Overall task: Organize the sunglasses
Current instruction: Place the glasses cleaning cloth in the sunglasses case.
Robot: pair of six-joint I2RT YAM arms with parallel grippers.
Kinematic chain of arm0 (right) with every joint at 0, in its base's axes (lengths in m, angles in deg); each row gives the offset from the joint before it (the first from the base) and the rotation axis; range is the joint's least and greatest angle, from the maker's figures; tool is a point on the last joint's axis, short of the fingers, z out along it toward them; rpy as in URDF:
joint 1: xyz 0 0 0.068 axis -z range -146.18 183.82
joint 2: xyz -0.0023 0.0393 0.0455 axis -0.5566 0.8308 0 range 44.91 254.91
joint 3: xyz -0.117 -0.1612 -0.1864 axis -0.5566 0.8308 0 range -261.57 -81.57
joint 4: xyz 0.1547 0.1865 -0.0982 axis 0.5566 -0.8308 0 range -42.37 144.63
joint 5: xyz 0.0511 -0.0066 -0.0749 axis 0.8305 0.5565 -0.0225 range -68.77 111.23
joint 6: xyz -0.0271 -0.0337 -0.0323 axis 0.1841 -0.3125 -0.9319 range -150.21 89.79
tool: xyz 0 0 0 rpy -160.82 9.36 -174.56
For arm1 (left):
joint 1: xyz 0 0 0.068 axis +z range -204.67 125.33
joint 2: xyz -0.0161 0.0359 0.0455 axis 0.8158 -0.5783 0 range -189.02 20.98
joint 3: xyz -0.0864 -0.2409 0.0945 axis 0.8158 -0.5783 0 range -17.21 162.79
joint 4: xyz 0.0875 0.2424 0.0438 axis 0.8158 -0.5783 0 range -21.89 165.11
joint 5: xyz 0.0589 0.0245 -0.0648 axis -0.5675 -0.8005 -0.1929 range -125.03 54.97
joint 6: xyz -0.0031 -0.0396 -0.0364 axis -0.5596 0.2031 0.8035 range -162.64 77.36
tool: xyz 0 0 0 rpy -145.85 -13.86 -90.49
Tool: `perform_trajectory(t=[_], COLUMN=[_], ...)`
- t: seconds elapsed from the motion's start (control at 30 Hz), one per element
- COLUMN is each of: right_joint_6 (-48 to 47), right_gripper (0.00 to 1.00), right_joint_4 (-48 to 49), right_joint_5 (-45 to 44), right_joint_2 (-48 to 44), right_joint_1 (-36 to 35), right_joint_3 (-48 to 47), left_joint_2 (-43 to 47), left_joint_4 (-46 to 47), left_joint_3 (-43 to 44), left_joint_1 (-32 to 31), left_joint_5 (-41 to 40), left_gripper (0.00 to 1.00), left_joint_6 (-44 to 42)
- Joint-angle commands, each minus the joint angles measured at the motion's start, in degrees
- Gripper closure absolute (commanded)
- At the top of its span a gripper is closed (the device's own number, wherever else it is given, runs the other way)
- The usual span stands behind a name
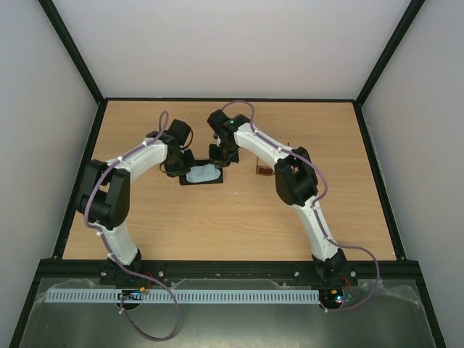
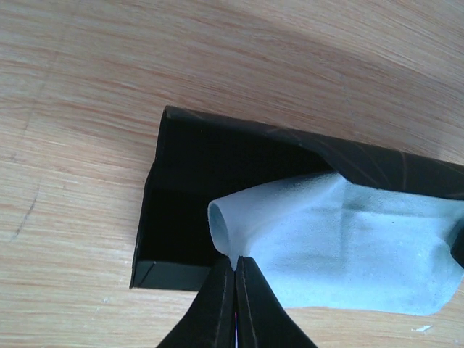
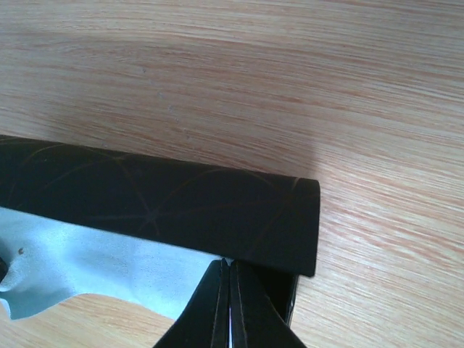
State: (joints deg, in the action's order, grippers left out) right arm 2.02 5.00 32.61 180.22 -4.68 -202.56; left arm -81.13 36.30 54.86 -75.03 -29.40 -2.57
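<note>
The sunglasses lie on the table right of the case, partly hidden by my right arm; only a brown bit shows. The black oblong case lies open mid-table with the light blue cloth spread over it. My left gripper is shut on a rolled-up corner of the cloth at the case's near wall. My right gripper is shut on the cloth's other edge, just under the case's raised lid. In the top view the left gripper and right gripper flank the case.
The wooden table is walled by black frame rails on the left, right and far sides. Both arms arch inward over the middle of the table.
</note>
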Motion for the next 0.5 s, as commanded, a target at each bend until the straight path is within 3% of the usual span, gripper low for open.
perform_trajectory(t=[0.0, 0.47], right_joint_6=[-1.1, -1.4], right_gripper=[0.99, 0.99], right_joint_4=[-4.2, -4.7], right_joint_5=[0.7, 0.9], right_joint_2=[2.2, 4.4], right_joint_1=[0.3, 0.9], right_joint_3=[-2.6, -4.6], left_joint_2=[-2.0, -5.4], left_joint_4=[0.6, 1.2], left_joint_3=[1.8, 3.5], left_joint_1=[0.5, 1.2], left_joint_5=[-0.8, -2.1], left_gripper=[0.98, 0.98], left_joint_6=[-1.2, -2.6])
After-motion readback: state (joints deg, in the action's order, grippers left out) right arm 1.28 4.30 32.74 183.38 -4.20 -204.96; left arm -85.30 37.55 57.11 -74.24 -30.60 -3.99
